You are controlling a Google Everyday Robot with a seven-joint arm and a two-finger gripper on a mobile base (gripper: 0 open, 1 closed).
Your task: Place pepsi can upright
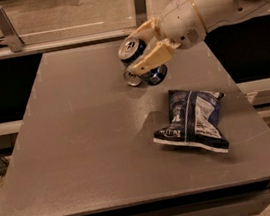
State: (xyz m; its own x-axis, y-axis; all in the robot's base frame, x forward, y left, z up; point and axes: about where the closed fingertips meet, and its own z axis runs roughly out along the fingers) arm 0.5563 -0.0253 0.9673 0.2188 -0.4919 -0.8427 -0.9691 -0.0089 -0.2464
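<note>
**A:** What's the setting?

**B:** A plain grey table (79, 138) with a metal rail and a glass partition behind it. The gripper (132, 55) is over the far middle of the table, reaching in from the right.

**A:** And its claw?

**B:** Pinching the pepsi can (132, 47), one tan finger above it and one below. The can is tilted, with a silver end facing up and left. I cannot tell if its blue lower end touches the table top.

**A:** So which step is this?

**B:** I'd say carrying and turning. The placing is not yet done. The next move calls for rotating the wrist until the can stands vertical, setting it flat on its base, then letting go, well apart from the chip bag (191, 128).

**A:** What's the count?

**B:** Two cans, one chip bag, one gripper, one table.
</note>
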